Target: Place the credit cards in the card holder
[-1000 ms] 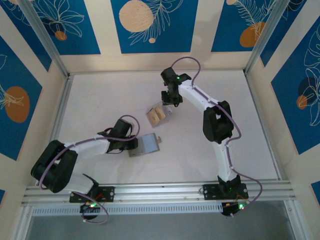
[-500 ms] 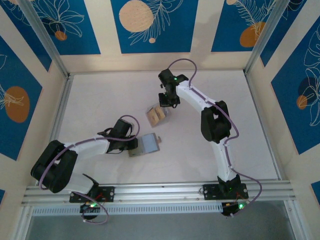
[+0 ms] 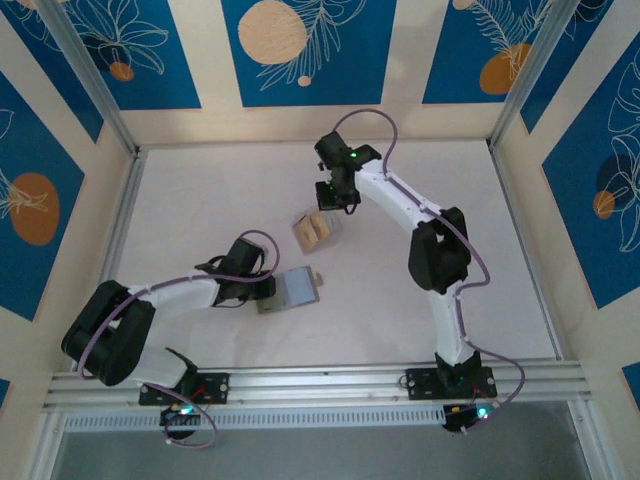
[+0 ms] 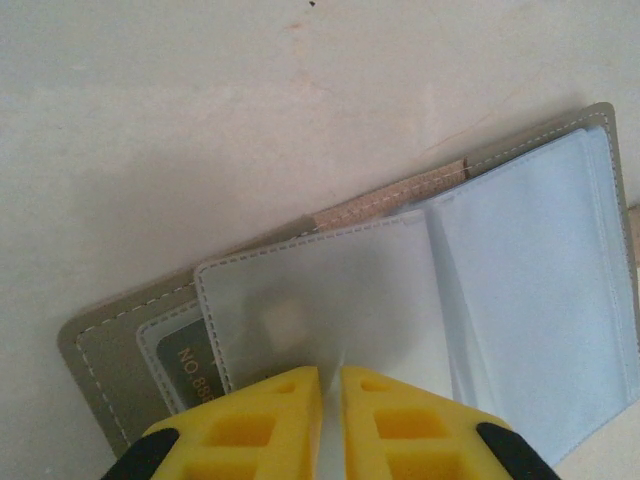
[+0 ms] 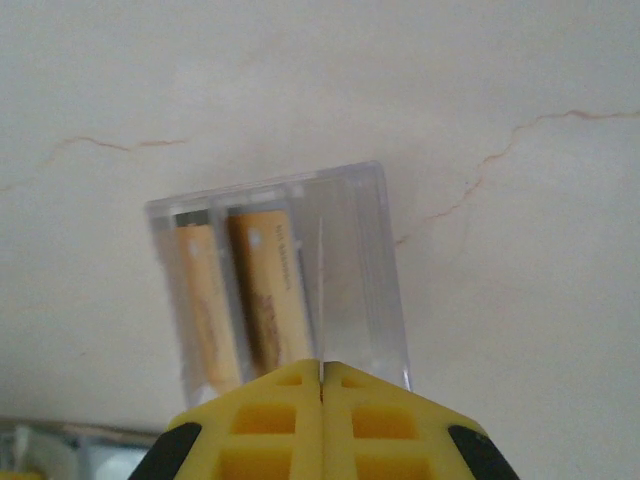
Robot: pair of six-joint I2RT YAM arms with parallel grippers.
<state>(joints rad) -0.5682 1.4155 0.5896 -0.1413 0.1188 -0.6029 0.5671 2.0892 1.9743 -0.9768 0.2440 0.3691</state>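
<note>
The card holder lies open mid-table, grey outside, pale blue and clear sleeves inside. A black card sits in its left pocket. My left gripper is slightly open over the near edge of a clear sleeve; in the top view it is at the holder's left side. Farther back, two tan credit cards stand in a clear plastic case. My right gripper is shut on a thin card, seen edge-on above the case, and hangs just behind the case.
The clear case rests on the pale, finely cracked tabletop. Metal rails and patterned walls enclose the table. Open surface lies to the right and back left.
The right gripper's jaws have closed and the wrist has drawn slightly back and left from the case. The left arm and card holder have not moved.
</note>
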